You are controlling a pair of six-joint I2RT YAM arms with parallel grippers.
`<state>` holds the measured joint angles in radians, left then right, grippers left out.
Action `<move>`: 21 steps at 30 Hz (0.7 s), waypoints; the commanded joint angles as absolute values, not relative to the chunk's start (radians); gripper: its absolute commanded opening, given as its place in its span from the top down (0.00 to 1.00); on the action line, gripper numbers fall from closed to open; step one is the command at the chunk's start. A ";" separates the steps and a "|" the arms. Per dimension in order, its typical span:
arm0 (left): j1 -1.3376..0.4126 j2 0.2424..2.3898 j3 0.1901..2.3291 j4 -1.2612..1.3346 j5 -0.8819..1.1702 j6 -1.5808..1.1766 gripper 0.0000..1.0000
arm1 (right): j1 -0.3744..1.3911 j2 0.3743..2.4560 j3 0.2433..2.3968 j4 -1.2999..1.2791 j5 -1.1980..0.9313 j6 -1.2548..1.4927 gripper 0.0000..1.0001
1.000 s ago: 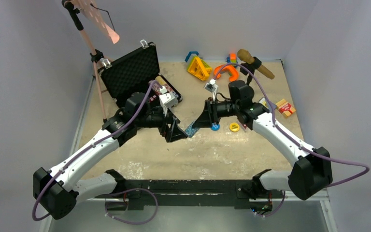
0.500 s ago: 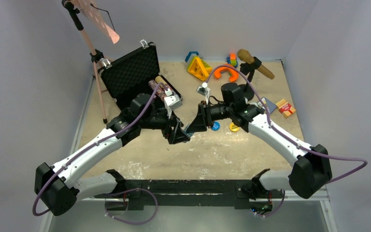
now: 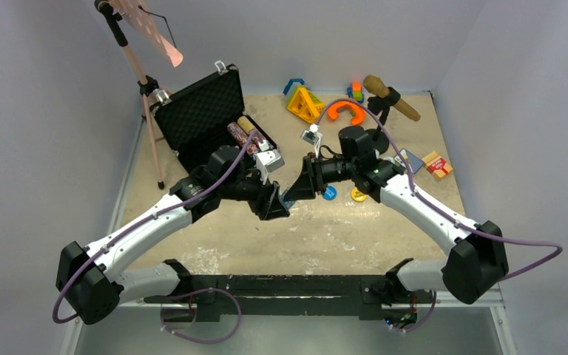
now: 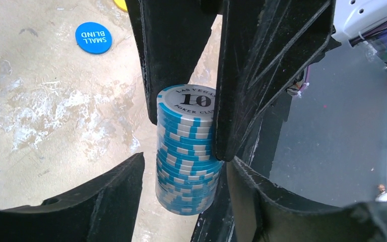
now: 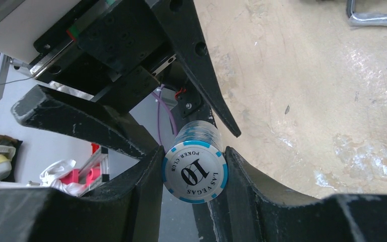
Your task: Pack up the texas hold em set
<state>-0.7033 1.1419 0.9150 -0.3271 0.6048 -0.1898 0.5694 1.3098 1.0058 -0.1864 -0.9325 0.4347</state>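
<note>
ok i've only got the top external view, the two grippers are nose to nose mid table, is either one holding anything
observer: Yes, the right gripper has its jaws shut on a stack of blue and white chips.
operator: has the left one got it too
observer: Not yet. The left gripper straddles the stack's free end, with a gap showing on one side.
operator: and the blue disc next to them
observer: That blue disc has SMALL BLIND printed on its face.
</note>
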 commanded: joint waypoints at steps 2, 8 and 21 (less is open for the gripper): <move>-0.710 1.136 0.957 -0.315 0.604 -0.173 0.41 | 0.574 1.280 1.013 -0.106 -0.948 0.462 1.00; -0.712 1.135 0.955 -0.306 0.617 -0.183 0.45 | 0.573 1.289 1.005 -0.104 -0.945 0.462 1.00; -0.712 1.127 0.947 -0.285 0.620 -0.196 0.44 | 0.575 1.291 1.000 -0.104 -0.940 0.463 1.00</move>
<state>-0.7082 1.1423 0.9150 -0.3294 0.6022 -0.1909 0.5694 1.3098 0.9928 -0.1638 -0.9253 0.4458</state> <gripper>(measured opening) 0.582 0.452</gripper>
